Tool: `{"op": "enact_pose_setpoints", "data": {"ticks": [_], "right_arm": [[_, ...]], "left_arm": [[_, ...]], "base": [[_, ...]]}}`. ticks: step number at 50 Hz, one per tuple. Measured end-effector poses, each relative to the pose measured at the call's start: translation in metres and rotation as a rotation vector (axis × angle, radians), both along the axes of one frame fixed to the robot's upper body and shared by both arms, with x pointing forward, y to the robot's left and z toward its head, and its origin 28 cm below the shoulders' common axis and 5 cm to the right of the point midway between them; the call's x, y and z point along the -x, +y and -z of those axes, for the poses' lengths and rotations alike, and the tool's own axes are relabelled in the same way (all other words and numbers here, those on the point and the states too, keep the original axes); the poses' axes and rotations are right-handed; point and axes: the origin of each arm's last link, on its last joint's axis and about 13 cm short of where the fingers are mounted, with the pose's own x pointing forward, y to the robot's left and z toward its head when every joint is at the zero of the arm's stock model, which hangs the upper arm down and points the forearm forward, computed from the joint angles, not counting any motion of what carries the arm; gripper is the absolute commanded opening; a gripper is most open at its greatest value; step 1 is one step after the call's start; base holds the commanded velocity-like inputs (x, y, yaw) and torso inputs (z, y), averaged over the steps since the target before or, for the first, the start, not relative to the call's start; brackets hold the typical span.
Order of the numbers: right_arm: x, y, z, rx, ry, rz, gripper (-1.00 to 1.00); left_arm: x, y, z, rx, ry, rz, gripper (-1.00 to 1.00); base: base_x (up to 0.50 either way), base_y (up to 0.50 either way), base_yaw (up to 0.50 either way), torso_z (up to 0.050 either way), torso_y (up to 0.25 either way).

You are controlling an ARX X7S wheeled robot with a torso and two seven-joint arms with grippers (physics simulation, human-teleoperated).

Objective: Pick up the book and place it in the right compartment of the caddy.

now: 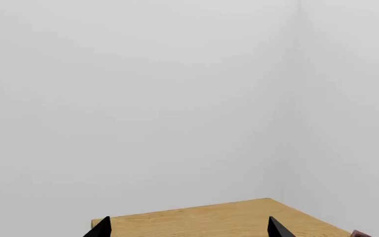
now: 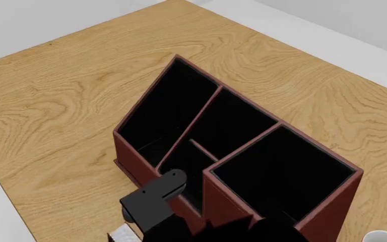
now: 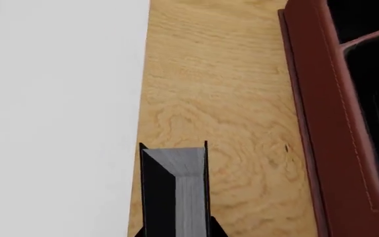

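Note:
In the right wrist view the book (image 3: 175, 190), with black covers and a grey-white page edge, stands clamped between the black fingertips of my right gripper (image 3: 176, 232). It is held above the table's edge strip, just beside the caddy (image 3: 321, 128). The head view shows the reddish-brown caddy (image 2: 136, 161) with its black interior. The right compartment (image 2: 281, 171), square and taller-walled, lies nearest me. My right arm (image 2: 154, 197) sits low in front of the caddy. My left gripper (image 1: 189, 229) is open, with only its two tips showing and nothing between them.
The wooden table (image 2: 59, 101) stretches around the caddy, with white floor past its edges. A white mug (image 2: 382, 236) peeks in at the bottom right corner of the head view. The left wrist view looks at blank white walls and a table corner (image 1: 242, 217).

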Motion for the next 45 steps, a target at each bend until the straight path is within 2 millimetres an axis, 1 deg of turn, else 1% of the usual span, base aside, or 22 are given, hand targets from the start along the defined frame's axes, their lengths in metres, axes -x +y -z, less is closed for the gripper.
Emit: {"op": "enact_pose_setpoints", "data": {"ticks": [13,31,45], "right_arm": [[0.007,0.000,-0.029,0.002,-0.088,-0.023,-1.00],[0.011,-0.002,-0.079,-0.014,-0.206,-0.026,-1.00],[0.015,-0.005,-0.113,-0.039,-0.280,-0.020,-1.00]], "left_arm": [[0.000,0.001,0.000,0.004,-0.001,-0.004,1.00],[0.001,0.002,-0.001,0.009,-0.003,-0.004,1.00],[0.001,0.003,-0.001,0.015,-0.005,-0.005,1.00]], "base": [[0.00,0.00,0.00,0.000,0.000],[0.00,0.00,0.00,0.000,0.001],[0.00,0.00,0.00,0.000,0.001]]}}
